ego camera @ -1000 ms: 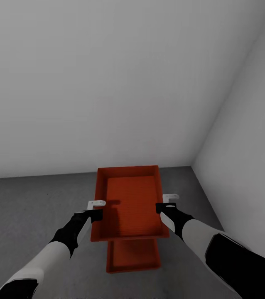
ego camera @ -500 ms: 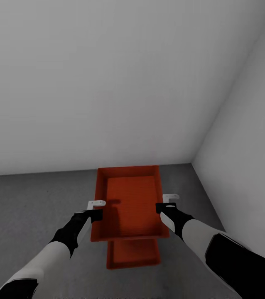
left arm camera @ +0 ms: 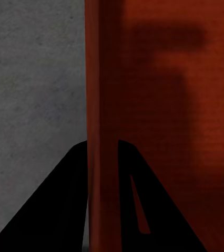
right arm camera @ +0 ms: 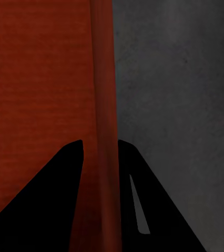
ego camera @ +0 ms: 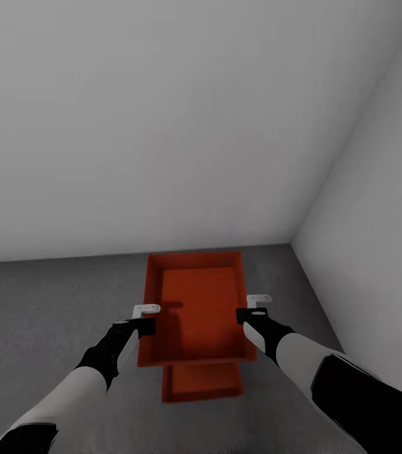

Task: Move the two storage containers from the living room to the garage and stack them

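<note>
Less of the lower bin (ego camera: 202,383) shows than a second ago; the upper bin (ego camera: 196,310) now covers more of it. Left gripper (ego camera: 143,318) and right gripper (ego camera: 250,310) each pinch a side wall of the upper bin, above grey floor (ego camera: 37,315), near a white corner.

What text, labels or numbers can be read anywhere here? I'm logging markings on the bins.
None: no words, numbers or signs can be read.
The held bin has plain ribbed walls, no label.
The lower bin, floor and walls are unmarked too.
</note>
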{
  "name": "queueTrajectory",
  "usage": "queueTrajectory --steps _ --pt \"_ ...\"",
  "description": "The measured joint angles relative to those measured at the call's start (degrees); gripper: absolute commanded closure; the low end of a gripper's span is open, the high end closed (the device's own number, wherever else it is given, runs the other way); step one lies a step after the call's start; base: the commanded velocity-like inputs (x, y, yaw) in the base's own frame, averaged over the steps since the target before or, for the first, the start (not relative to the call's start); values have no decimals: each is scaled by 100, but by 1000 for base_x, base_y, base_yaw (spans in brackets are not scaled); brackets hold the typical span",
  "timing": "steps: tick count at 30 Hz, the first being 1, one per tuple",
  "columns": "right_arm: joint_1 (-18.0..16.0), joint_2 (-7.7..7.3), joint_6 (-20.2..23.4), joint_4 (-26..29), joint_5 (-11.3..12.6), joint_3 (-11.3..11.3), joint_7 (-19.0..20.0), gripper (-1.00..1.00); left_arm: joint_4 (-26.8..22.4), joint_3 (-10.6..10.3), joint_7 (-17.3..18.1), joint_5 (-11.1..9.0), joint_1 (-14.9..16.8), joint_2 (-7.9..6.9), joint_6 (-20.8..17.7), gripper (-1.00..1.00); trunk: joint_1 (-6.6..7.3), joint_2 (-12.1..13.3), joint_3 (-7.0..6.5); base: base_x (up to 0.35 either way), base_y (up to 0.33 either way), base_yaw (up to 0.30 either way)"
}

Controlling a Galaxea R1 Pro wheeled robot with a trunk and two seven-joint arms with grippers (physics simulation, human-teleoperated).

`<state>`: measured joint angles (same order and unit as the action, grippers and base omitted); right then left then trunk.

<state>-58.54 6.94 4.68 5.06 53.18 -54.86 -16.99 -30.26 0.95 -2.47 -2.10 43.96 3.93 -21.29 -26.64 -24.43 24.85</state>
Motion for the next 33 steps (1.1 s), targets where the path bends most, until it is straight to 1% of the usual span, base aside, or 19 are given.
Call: queueTrajectory --steps 33 --pt "0 1 0 -1 -3 3 0 100 0 1 0 2 0 0 0 100 0 0 306 0 0 0"
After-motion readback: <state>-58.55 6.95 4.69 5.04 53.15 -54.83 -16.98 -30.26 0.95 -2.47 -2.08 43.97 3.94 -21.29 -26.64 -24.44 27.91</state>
